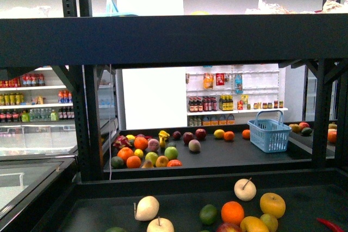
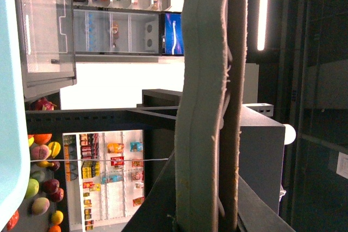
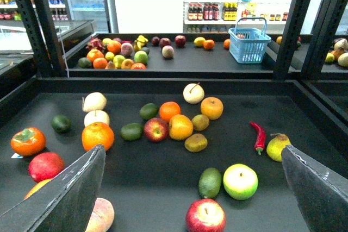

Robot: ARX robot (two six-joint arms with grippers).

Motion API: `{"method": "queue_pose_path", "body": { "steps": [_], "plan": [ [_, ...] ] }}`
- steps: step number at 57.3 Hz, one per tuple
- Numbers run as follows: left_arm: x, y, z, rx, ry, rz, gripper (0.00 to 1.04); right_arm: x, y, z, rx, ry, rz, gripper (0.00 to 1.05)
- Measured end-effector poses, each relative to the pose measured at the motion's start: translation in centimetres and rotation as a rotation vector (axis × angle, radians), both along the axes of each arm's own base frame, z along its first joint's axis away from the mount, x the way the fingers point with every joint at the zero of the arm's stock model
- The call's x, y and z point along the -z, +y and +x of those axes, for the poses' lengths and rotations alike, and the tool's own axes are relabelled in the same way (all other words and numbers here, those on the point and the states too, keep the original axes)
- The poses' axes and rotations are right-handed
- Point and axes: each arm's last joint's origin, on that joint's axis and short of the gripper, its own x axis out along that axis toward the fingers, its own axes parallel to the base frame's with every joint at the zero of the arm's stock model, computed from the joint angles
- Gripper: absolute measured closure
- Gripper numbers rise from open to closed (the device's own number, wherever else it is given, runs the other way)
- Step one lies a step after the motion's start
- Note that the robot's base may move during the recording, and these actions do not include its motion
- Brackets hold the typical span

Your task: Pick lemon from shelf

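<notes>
The shelf (image 1: 174, 39) is a black rack with thick decks; its near deck (image 3: 163, 188) holds loose fruit. I take the lemon (image 3: 212, 107) to be the golden-yellow round fruit toward the deck's back, beside a cream-white apple (image 3: 193, 93); it also shows low in the front view, lemon (image 1: 272, 205). My right gripper (image 3: 193, 150) hangs open above the deck, nearer than the lemon, with nothing between its fingers (image 3: 70, 194). My left gripper (image 2: 228, 80) is shut on nothing, pads pressed together. Neither arm shows in the front view.
Around the lemon lie oranges (image 3: 169, 111), a red apple (image 3: 156, 129), a green apple (image 3: 240, 181), an avocado (image 3: 210, 182) and a red chilli (image 3: 259, 135). A farther deck carries more fruit (image 1: 147, 153), another yellow fruit (image 1: 219, 133) and a blue basket (image 1: 269, 131). Black posts (image 3: 38, 20) flank the deck.
</notes>
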Motion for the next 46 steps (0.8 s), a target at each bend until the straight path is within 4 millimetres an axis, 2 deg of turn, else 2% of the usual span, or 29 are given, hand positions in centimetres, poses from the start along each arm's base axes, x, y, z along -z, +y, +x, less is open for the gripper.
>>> {"method": "queue_pose_path", "body": {
  "steps": [11, 32, 39, 46],
  "plan": [
    [0.7, 0.1, -0.3, -0.001, -0.009, -0.012, 0.95, 0.0, 0.0, 0.0, 0.000, 0.000, 0.000, 0.07],
    [0.7, 0.2, -0.4, 0.013, -0.009, 0.000, 0.32, 0.0, 0.0, 0.0, 0.000, 0.000, 0.000, 0.07],
    [0.8, 0.9, -2.3, 0.001, 0.054, 0.058, 0.06, 0.0, 0.0, 0.0, 0.000, 0.000, 0.000, 0.07],
    [0.2, 1.3, -3.7, -0.032, 0.085, 0.086, 0.08, 0.0, 0.0, 0.0, 0.000, 0.000, 0.000, 0.07]
  ]
}}
